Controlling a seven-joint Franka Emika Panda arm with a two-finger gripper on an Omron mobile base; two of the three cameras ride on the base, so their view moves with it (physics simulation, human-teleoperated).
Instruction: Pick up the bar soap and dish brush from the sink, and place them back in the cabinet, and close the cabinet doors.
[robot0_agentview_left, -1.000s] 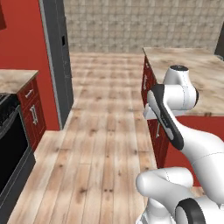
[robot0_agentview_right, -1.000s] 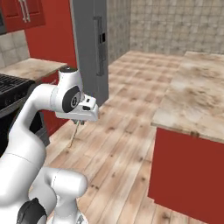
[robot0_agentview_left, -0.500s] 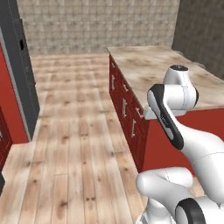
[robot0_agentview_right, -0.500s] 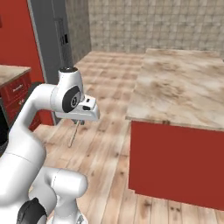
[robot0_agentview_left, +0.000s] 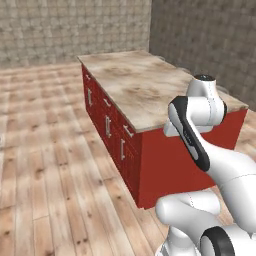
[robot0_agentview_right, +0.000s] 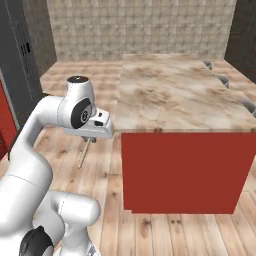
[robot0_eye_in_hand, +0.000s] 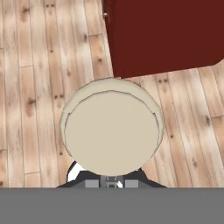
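One item, the dish brush (robot0_agentview_right: 84, 154), is clamped in the closed gripper (robot0_agentview_right: 92, 138). It is hung thin-shaft-down over the plank floor (robot0_agentview_right: 100, 75), left of centre in the right base view. The carrying step is judged to be in hand: the cabinet must next be faced and reached before the brush is shelved. A red island (robot0_agentview_right: 180, 170) with a mottled beige top is seen at right, a stone-tiled wall (robot0_agentview_right: 140, 30) along the top, and a dark grey unit (robot0_agentview_right: 20, 55) at upper left.

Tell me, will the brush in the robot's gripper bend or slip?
Probably stiff: the brush hangs unbent below the gripper. Likely light, since its handle looks thin. It might swing or slip a bit, held by one end.
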